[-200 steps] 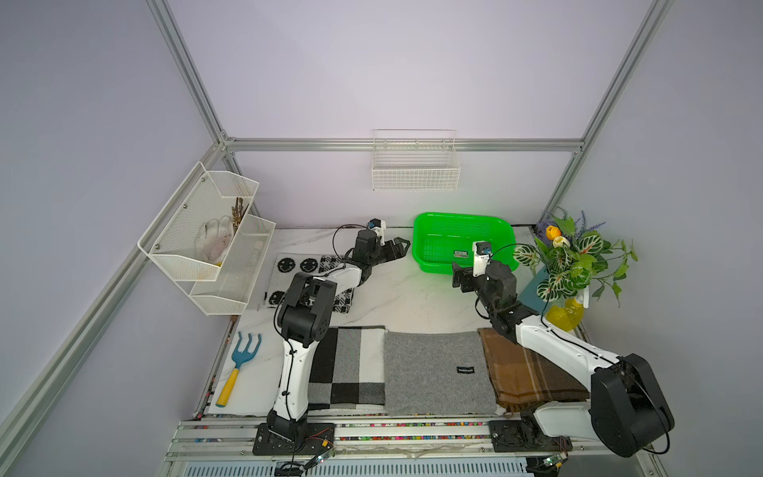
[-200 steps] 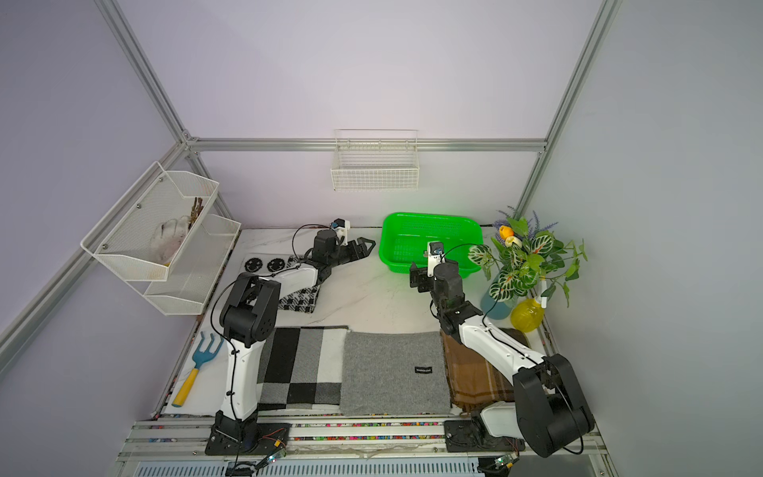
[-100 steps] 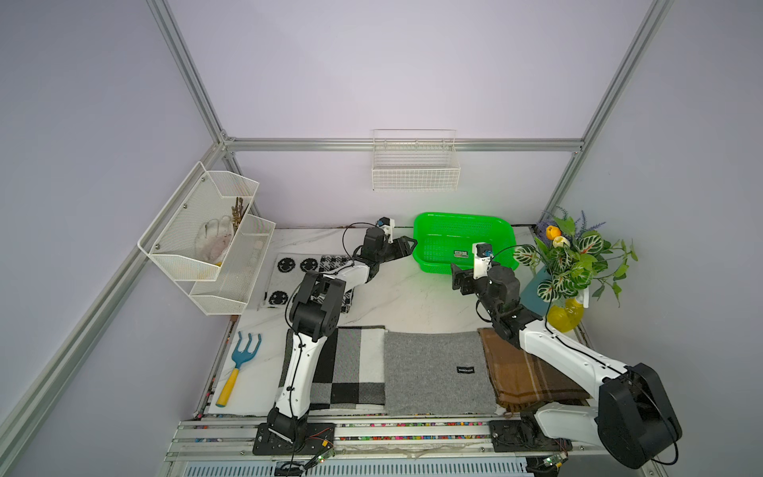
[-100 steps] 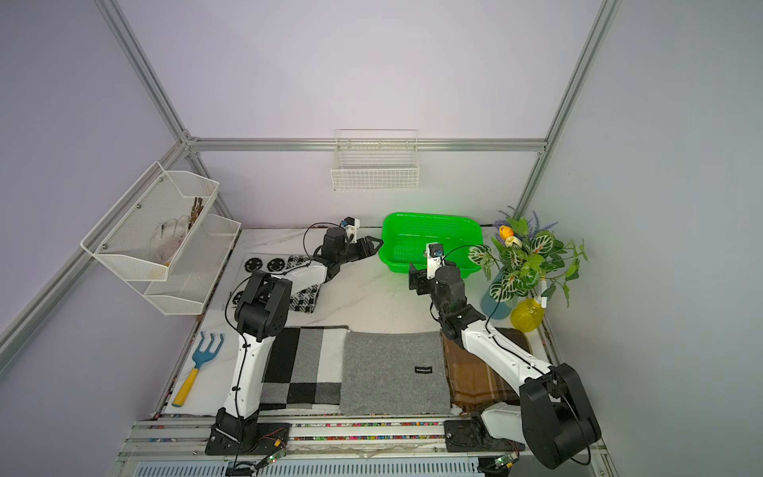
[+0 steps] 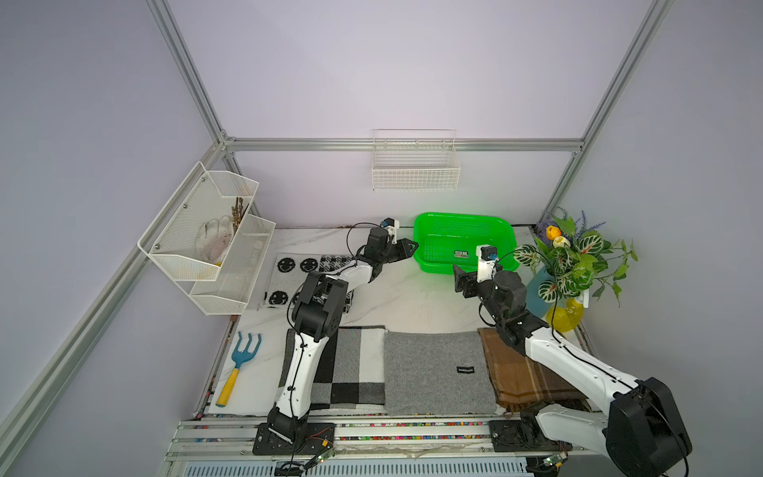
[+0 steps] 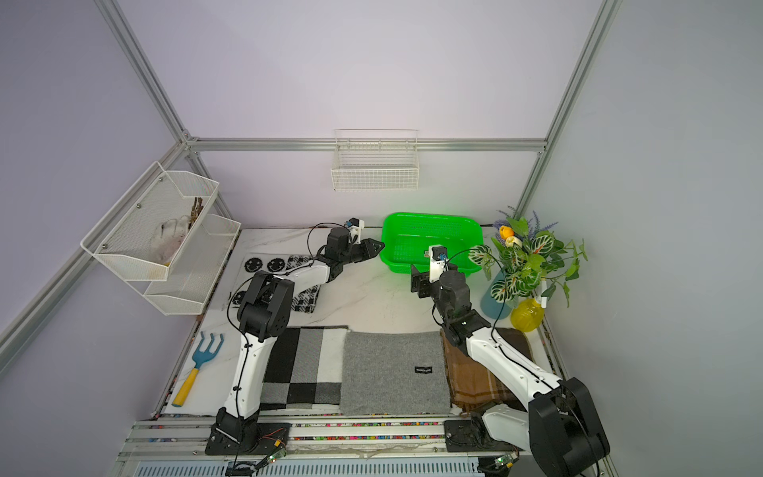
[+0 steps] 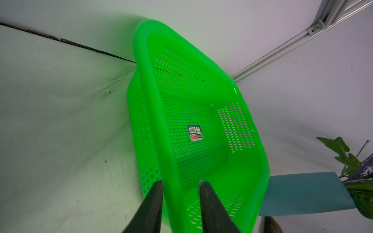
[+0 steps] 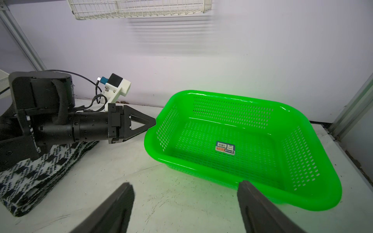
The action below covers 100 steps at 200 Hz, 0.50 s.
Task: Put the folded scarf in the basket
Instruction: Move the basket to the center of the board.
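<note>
Left gripper [image 7: 181,182] at basket [image 7: 145,80] end, fingers straddling the rim; clamp unclear. Right gripper [image 8: 185,184] hovers nearby, fingers wide apart. Left arm [image 5: 303,363] partly hides patterned scarf [image 5: 289,264].

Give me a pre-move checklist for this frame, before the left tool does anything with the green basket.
1. Rim of the basket straddled by the left tool, one finger inside and one outside: ok.
2. Firm clamp on that rim: cannot tell; the jaws stand narrow, but contact is not clear.
3. The right tool open and holding nothing: ok.
4. Basket interior free, holding only its label: ok.
5. Scarf in the basket: not ok; the black-and-white scarf lies outside it, and neither tool holds it.
</note>
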Tool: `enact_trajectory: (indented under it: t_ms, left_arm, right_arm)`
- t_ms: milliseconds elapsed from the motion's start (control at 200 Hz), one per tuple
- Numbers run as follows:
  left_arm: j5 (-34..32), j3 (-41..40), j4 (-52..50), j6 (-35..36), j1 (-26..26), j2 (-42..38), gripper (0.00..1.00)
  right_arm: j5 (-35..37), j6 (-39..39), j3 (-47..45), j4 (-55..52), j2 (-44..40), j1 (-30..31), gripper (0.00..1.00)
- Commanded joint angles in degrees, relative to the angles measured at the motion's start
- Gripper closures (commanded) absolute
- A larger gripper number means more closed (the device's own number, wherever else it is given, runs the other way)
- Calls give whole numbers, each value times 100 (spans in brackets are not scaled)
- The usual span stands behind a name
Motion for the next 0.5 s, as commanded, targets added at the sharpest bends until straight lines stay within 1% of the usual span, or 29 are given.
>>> enact_trajectory:
  t_ms: [0,85,195,225,245,265,290,310,385,445,495]
  left_arm:
    - [175,1,210,-19,-11,6,74]
    - [239,-115,314,-55,-7,-32,76]
    - [281,-151,315,-70,-11,-19,86]
    - [281,-193,337,-72,-11,-38,86]
    - [272,-210,342,-64,-10,-42,85]
    - [259,-239,342,-64,-10,-53,80]
    - [242,-269,359,-64,-3,-67,67]
    - [222,-283,365,-63,-1,-69,60]
    - [266,-297,421,-71,-2,-62,59]
    - [338,-308,602,-168,-7,-45,53]
    - [358,-307,720,-238,-25,-27,55]
  right_arm:
    - [-71,66,-115,58,-217,29,14]
    - [-81,76,-169,81,-284,26,14]
    - [-113,105,-208,64,-351,24,15]
    - [-119,108,-232,64,-380,31,15]
    - [-119,118,-247,71,-390,24,15]
    - [-126,111,-258,80,-406,24,15]
    - [-136,123,-274,81,-422,24,15]
    - [-144,130,-278,81,-426,24,15]
    - [-192,145,-294,99,-451,24,15]
    - [-211,151,-294,107,-444,24,15]
    - [-224,154,-295,99,-444,24,15]
